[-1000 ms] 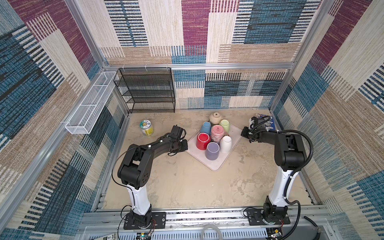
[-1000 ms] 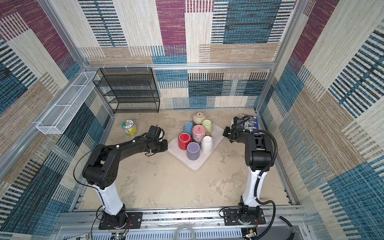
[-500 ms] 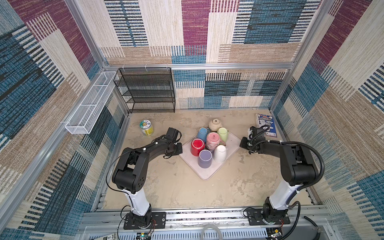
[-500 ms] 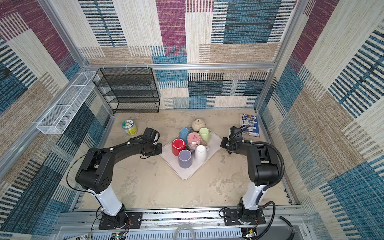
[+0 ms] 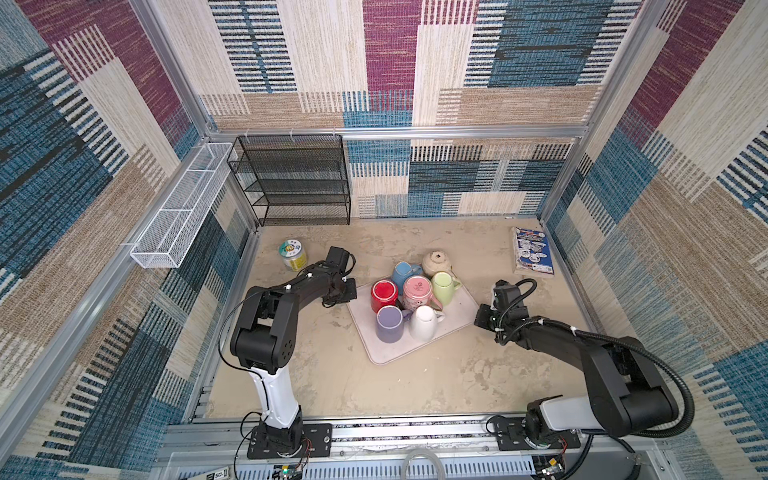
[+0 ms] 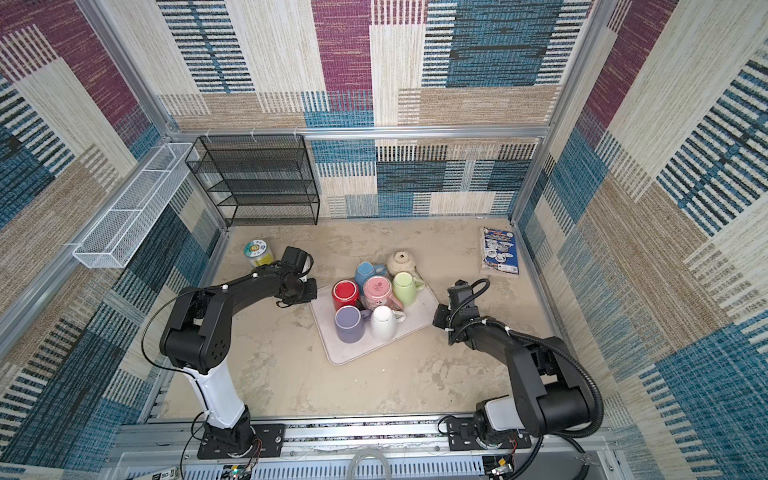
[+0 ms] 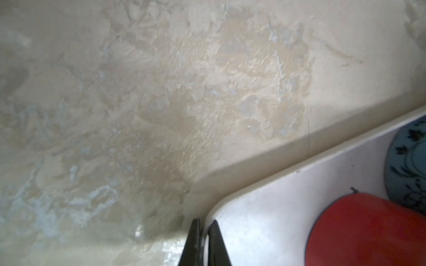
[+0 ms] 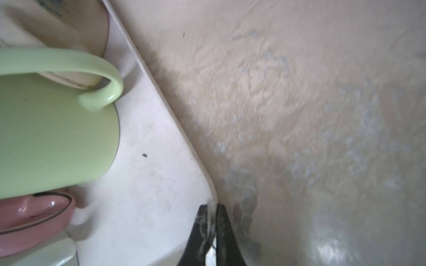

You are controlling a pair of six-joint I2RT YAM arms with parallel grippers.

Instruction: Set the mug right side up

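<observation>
The left pincer (image 7: pixel 205 221) is clamped on the white tray (image 5: pixel 415 349) at its nine o'clock corner, the right pincer (image 8: pixel 212 206) likewise at three o'clock, mugs (image 5: pixel 417 291) crowded upon it.

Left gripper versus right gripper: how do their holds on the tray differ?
The left gripper pinches the tray at its left corner, beside the red mug; the right gripper pinches its right corner, nearest the green mug. The left gripper's arm reaches in from the left, the right gripper's from the right. Both are shut on the tray rim.
</observation>
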